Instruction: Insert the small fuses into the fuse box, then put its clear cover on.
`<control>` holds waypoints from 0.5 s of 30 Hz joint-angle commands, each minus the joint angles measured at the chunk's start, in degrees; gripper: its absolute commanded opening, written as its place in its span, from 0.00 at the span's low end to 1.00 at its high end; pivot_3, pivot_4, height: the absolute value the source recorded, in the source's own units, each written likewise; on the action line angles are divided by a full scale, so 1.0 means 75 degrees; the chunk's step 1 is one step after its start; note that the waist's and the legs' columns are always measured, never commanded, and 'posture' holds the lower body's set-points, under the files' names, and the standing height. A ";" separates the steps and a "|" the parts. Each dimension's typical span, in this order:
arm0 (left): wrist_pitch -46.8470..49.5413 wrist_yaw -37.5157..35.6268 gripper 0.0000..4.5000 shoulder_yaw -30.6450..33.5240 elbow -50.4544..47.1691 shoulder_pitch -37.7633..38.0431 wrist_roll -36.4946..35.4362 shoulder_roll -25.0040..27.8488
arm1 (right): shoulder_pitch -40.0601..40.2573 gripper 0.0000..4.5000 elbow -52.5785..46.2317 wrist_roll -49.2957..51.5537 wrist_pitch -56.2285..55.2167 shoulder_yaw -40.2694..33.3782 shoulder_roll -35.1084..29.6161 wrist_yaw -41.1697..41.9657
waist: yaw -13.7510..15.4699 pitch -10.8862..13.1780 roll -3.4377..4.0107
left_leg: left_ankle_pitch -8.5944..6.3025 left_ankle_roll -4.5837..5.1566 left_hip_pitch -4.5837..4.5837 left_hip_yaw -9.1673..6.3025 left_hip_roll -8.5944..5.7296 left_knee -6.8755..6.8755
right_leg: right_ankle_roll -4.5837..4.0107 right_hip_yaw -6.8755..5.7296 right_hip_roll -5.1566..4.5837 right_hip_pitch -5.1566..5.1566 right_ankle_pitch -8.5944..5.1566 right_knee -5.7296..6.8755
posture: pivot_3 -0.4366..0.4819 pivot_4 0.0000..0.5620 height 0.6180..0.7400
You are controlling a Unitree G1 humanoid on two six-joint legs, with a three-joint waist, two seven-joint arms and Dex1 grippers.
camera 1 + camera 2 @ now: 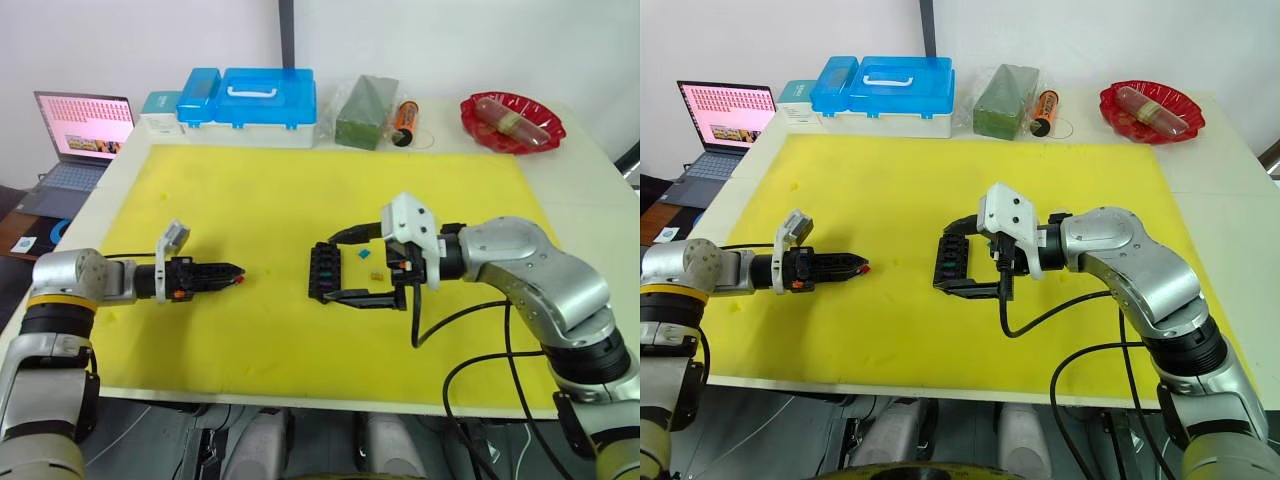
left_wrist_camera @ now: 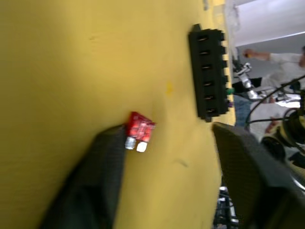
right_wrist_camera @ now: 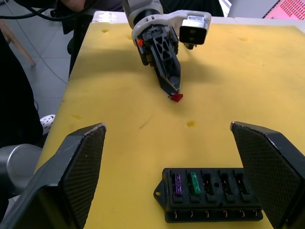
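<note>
On the yellow mat (image 1: 260, 200) | left gripper (image 3: 174, 90) at red fuse (image 2: 139, 129), grip unclear | right gripper (image 3: 171, 176) spread beside fuse box (image 3: 209, 193)

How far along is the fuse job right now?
Done: the fuse box already holds a purple and a green fuse.

In hand: the left gripper is at the red fuse on the yellow mat. The right gripper is open around the box.

Left: remaining slots, loose fuses, then the cover.
</note>
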 commanded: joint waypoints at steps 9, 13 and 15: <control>-0.0065 -0.0053 0.01 -0.0124 -0.0065 0.0386 0.0391 0.0095 | 0.0027 1.00 -0.0269 0.0049 -0.0148 -0.0136 0.0014 -0.0035 | -0.0027 -0.0019 0.0031 | 0.0000 0.0000 0.0008 0.0001 0.0002 -0.0007 | -0.0001 0.0001 0.0003 0.0000 0.0000 0.0000 | 0.48 0.27 1.00; 0.0458 -0.0184 0.01 0.0375 -0.0853 0.0534 -0.0174 0.0248 | 0.0004 1.00 -0.0195 0.0201 -0.0023 -0.0295 0.0060 -0.0106 | -0.0053 -0.0019 0.0031 | 0.0000 0.0000 0.0008 0.0002 0.0006 -0.0008 | 0.0000 0.0002 0.0003 -0.0001 0.0000 0.0000 | 0.48 0.27 1.00; 0.0759 -0.0359 0.01 0.0660 -0.1693 0.0635 -0.0656 0.0387 | -0.0073 1.00 -0.0102 0.0626 0.0353 -0.0576 0.0227 -0.0283 | -0.0058 -0.0016 0.0027 | -0.0001 0.0000 0.0002 0.0001 0.0009 -0.0009 | -0.0001 0.0003 0.0003 -0.0008 0.0000 -0.0002 | 0.48 0.27 1.00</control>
